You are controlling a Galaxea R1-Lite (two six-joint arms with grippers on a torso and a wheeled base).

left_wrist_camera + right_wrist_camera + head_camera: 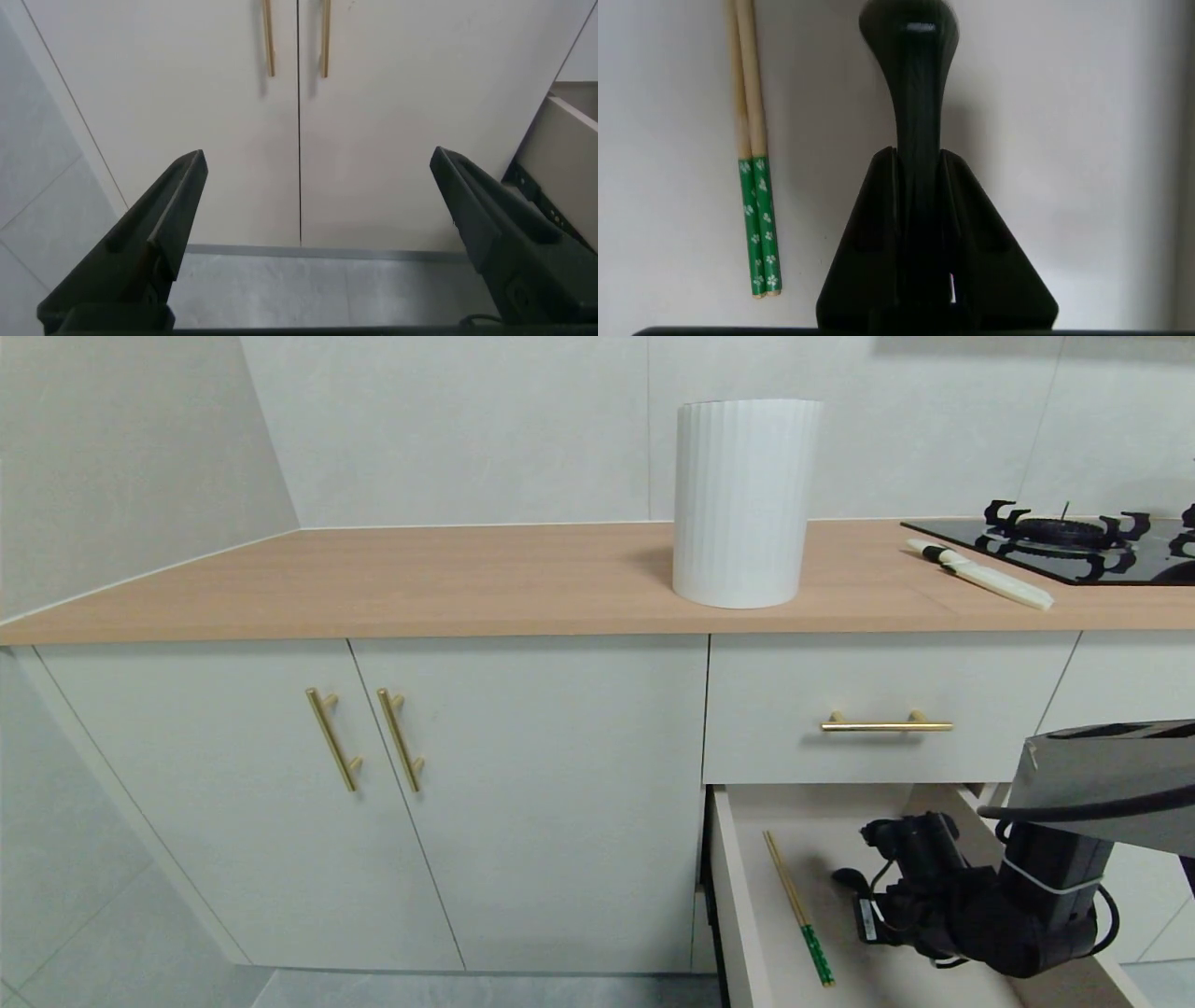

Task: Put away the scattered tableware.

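Kitchen: a long brown wooden counter (467,579) runs along a pale tiled wall, with white cupboards under it.
Counter top: a tall white ribbed jar (744,504) stands near the middle. A long white stick-like tool with a black band (980,576) lies near the right end, just beside the black stove (1074,546).
Drawer: the open white drawer (733,896) sits under the counter's right part. A pair of wooden chopsticks with green ends (798,907) lies flat near its left wall.
Right gripper (878,873): it hangs low in the drawer, pinched tight on the handle of a dark smooth spoon (910,56), beside the chopsticks.
Left gripper (318,163): spread wide, with nothing in it, in front of the white cupboard doors (299,121).
Spoon feel: it looks light, hard and a bit slippery. A hold on the handle seems best.
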